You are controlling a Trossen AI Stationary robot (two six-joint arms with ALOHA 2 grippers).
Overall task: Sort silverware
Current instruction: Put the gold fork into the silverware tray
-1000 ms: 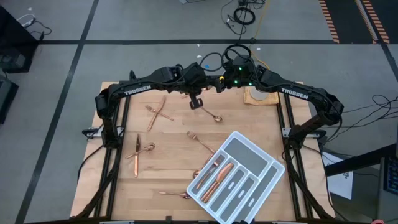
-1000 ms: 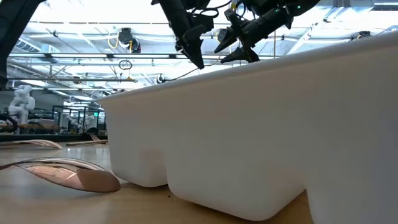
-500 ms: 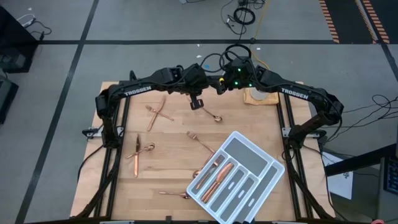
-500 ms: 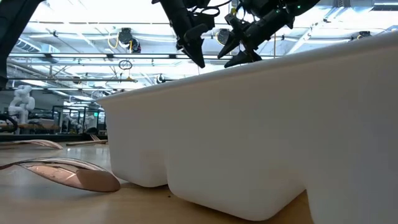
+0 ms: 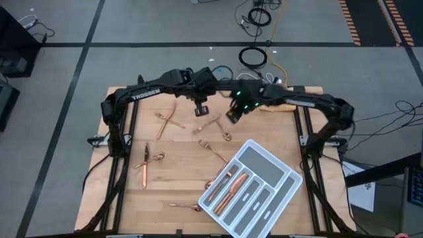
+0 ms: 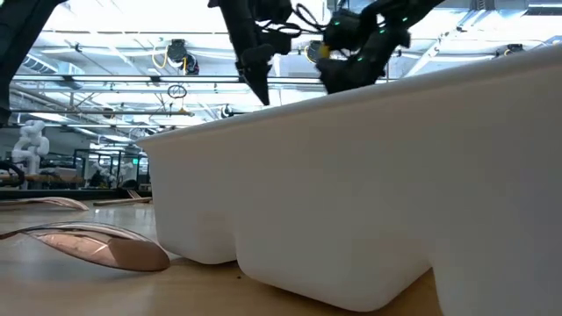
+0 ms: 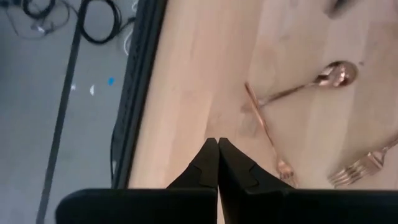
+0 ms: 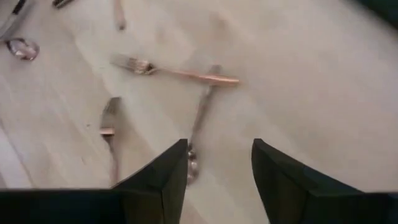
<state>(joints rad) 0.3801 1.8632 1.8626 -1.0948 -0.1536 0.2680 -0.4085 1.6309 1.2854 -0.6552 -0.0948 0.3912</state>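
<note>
Copper silverware lies scattered on the wooden table [image 5: 178, 178]: a fork and a spoon crossed [image 5: 213, 125] in the far middle, two crossed pieces [image 5: 168, 119] at the far left, a knife and spoon [image 5: 146, 162] at the left, a fork [image 5: 212, 151] at the centre and a spoon [image 5: 185, 207] near the front. More pieces lie in the white divided tray [image 5: 264, 173]. My left gripper [image 5: 200, 110] hangs shut and empty above the table's far middle. My right gripper [image 5: 232, 116] hovers open just right of it, above the crossed spoon [image 8: 200, 121] and fork [image 8: 180, 73].
The tray's white wall [image 6: 369, 175] fills most of the low view, with a spoon [image 6: 97, 246] lying beside it. The two grippers hang close together over the far middle. Bare wood lies between the scattered pieces at the table's left half and near right of the tray.
My right gripper has come down and toward the table's near side, tipping its fingers more steeply downward, and now hangs over the crossed spoon and fork. It has stayed open.
</note>
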